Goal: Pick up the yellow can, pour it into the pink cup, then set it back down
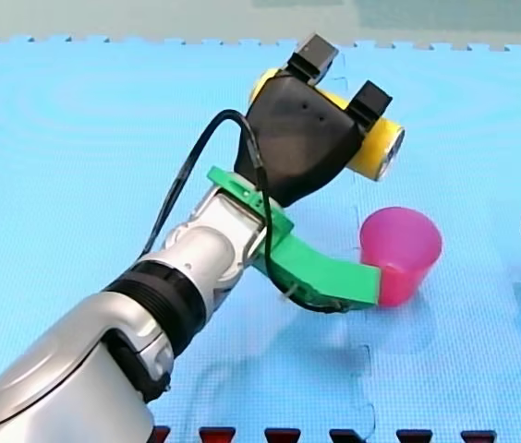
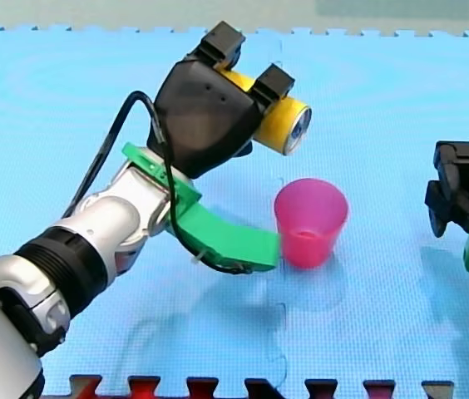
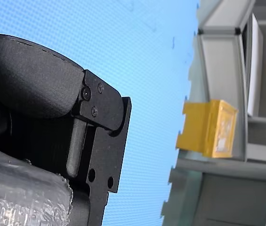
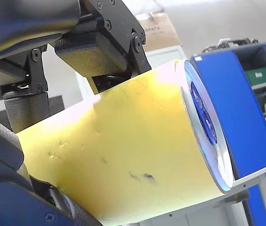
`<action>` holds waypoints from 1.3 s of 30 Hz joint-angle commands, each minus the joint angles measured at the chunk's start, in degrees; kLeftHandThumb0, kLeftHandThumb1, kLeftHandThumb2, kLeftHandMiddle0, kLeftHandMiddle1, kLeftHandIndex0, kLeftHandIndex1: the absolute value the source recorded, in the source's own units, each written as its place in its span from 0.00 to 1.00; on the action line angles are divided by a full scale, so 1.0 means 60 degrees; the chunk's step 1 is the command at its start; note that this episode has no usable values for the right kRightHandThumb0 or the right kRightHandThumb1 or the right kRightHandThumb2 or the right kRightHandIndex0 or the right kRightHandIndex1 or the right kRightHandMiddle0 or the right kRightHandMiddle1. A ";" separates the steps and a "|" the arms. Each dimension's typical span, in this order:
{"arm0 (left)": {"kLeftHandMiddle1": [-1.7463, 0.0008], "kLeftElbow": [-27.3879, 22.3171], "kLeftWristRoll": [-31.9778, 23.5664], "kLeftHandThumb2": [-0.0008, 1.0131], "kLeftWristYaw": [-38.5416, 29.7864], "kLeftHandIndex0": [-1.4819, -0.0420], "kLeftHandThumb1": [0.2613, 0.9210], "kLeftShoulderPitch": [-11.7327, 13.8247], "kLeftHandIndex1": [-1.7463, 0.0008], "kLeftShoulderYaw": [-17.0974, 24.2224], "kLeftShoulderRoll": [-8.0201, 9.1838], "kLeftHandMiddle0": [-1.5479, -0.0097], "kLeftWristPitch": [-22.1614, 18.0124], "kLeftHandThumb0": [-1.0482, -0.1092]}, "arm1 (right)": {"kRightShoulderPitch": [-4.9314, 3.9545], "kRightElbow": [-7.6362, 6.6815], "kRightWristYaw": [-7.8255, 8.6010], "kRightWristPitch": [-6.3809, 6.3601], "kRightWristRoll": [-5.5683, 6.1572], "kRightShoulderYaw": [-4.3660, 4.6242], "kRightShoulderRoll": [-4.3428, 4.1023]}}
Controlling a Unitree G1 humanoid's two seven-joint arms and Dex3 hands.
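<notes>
Yellow can (image 2: 283,125) is off the blue mat (image 2: 51,125), left hand (image 2: 205,112) clamped around it, tipped on its side up near the pink cup (image 2: 309,220). Pickup's done, the pour looks about halfway, and set-down's still to do. Right hand (image 2: 459,187) holds nothing at the mat's right edge.

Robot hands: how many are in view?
2. The left hand holds the yellow can on its side near the pink cup; the right hand is at the far right.
</notes>
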 commanded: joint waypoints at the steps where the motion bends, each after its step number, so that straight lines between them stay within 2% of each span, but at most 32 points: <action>1: 0.15 0.0049 -0.0024 0.00 0.0114 0.31 1.00 -0.0137 0.67 0.0011 0.0022 0.46 0.0061 0.63 | -0.0008 0.0003 0.0014 -0.0036 0.0030 -0.0026 -0.0050; 13: 0.16 0.0198 -0.0091 0.00 0.0241 0.32 0.99 -0.0193 0.67 0.0029 -0.0025 0.47 0.0001 0.64 | -0.0003 0.0003 -0.0009 -0.0066 -0.0011 -0.0019 -0.0092; 28: 0.15 0.0156 -0.0249 0.00 0.0372 0.32 0.99 -0.0189 0.69 0.0072 0.0024 0.47 -0.0125 0.65 | -0.0012 -0.0017 -0.0059 -0.0118 -0.0040 0.0016 -0.0068; 39: 0.11 0.0111 -0.0277 0.00 0.0448 0.33 0.99 -0.0160 0.65 0.0117 0.0054 0.49 -0.0113 0.65 | -0.0012 -0.0014 -0.0031 -0.0132 -0.0030 0.0021 -0.0087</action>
